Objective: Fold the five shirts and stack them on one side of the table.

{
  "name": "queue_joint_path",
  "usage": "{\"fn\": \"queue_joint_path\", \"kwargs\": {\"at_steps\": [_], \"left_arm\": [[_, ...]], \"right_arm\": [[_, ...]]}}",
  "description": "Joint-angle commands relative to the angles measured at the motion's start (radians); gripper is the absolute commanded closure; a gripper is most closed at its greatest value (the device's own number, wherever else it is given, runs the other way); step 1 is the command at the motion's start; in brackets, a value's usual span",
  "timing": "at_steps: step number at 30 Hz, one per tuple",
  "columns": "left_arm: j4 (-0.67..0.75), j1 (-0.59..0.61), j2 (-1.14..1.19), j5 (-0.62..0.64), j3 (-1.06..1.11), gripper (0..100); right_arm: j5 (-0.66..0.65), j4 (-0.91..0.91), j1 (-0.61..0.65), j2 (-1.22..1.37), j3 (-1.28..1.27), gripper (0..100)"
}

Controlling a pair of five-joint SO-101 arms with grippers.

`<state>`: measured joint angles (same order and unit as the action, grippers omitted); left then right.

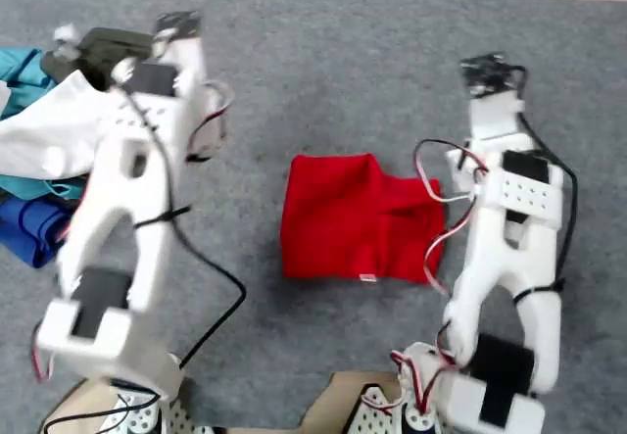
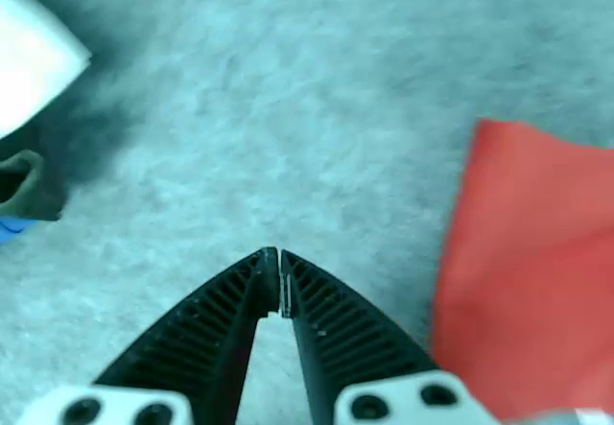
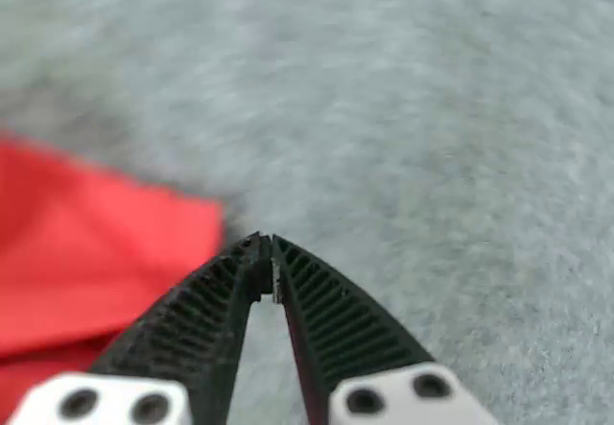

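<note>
A folded red shirt [image 1: 355,221] lies flat on the grey cloth in the middle of the table, between the two arms. It also shows as a red edge in the left wrist view [image 2: 537,271] and in the right wrist view [image 3: 86,262]. My left gripper [image 2: 278,270] hangs shut and empty above bare cloth, to the left of the red shirt. My right gripper [image 3: 266,257] is shut and empty too, just past the red shirt's far right corner. At the table's left edge lie a white shirt [image 1: 54,135], a teal shirt [image 1: 22,70], a blue shirt [image 1: 29,226] and a dark green one [image 1: 98,47].
The grey table cloth [image 1: 333,72] stretches bare across the far side and the right. Black and red cables [image 1: 436,194] hang from the right arm over the red shirt's right edge. The arms' bases [image 1: 392,409] stand at the near edge.
</note>
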<state>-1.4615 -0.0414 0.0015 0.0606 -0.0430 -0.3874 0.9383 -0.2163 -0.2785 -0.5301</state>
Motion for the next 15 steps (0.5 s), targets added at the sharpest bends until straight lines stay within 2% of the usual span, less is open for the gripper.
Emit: {"fn": "queue_joint_path", "kwargs": {"at_steps": [1,5,10,15], "left_arm": [[0.245,0.069,-0.188,-0.021,0.359,98],[0.511,0.11,-0.237,-0.017,0.644,98],[0.776,0.107,-0.22,-0.017,0.848,98],[0.789,0.109,-0.219,-0.017,0.845,98]], "right_arm": [[-0.032,0.222,0.128,-0.114,0.101,99.4],[-0.025,0.39,0.285,-0.084,0.216,99.4],[-0.025,0.486,0.421,0.111,0.355,99.4],[-0.029,0.6,0.476,0.331,0.512,99.4]]}}
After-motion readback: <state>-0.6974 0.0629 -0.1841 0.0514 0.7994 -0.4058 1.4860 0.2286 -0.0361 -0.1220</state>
